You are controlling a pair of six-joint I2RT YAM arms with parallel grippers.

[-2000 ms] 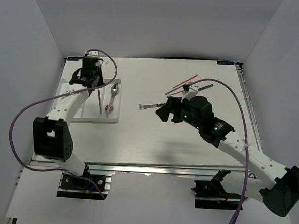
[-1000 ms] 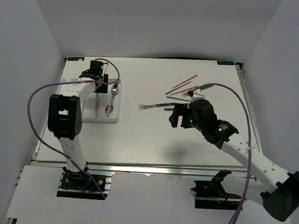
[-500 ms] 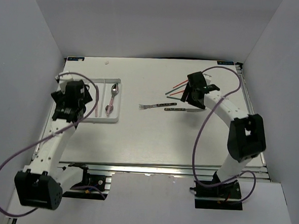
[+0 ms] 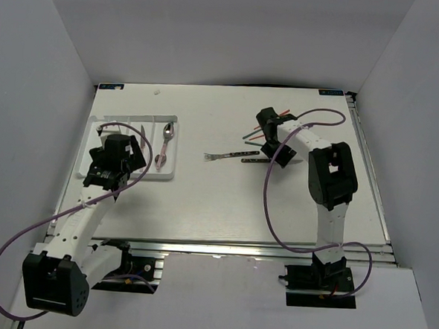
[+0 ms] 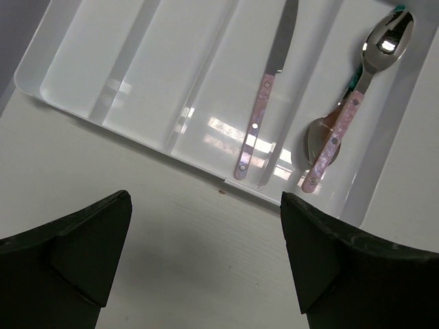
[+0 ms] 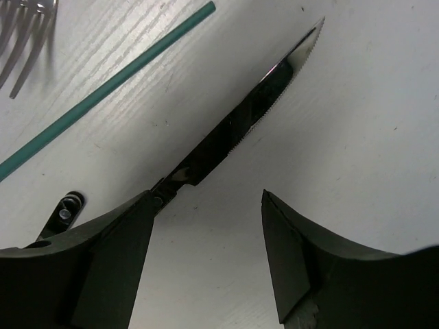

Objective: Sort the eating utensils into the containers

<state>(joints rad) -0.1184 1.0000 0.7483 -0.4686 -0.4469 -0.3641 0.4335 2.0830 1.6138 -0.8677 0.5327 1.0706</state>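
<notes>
And the right gripper (image 6: 206,267), jaws wide, hangs over the serrated steel knife (image 6: 236,133) lying flat on the surface beside a teal chopstick (image 6: 103,91), so the pick looks on, needing a drop and squeeze, then a carry to the white tray (image 5: 89,75) where the left gripper (image 5: 206,260) hovers, jaws wide.

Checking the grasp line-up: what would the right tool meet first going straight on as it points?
Most likely the knife: its serrated blade lies ahead of the open right tool. Depth is unclear, so possibly the table surface beside it.
</notes>
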